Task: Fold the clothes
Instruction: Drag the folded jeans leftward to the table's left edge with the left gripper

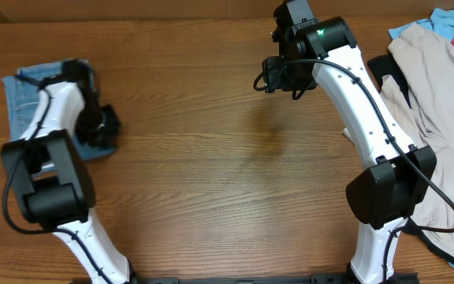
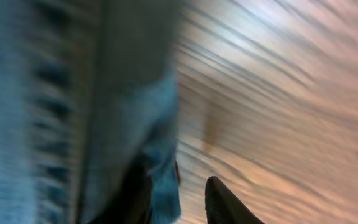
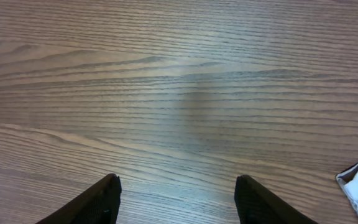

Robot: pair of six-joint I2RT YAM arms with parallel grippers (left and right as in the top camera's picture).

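Jeans of light blue denim, lying as a compact rectangle at the left edge of the wooden table, partly hidden under the left arm. The left gripper sits at the bundle's inner edge. Its wrist view is heavily blurred, showing denim filling the left half of the picture and a flap of it lying against one dark finger, with the other finger a narrow gap away. Whether the cloth is actually pinched cannot be told from that blur. The right gripper hangs over bare wood well apart from the denim, fingers spread wide with nothing between them. At the far right lie a beige garment, a bright-blue garment and a black garment, none touched by either arm. Handling, as a judgement: denim is heavy and fairly stiff for cloth, so stacked layers should hold a crease and lie flat, yet the thick bundle resists a shallow pinch and its upper layers may slide off the lower ones. The soundest hold is probably on a seamed or hemmed edge or corner, taken deep and through all layers, with the bundle dragged low rather than lifted high.
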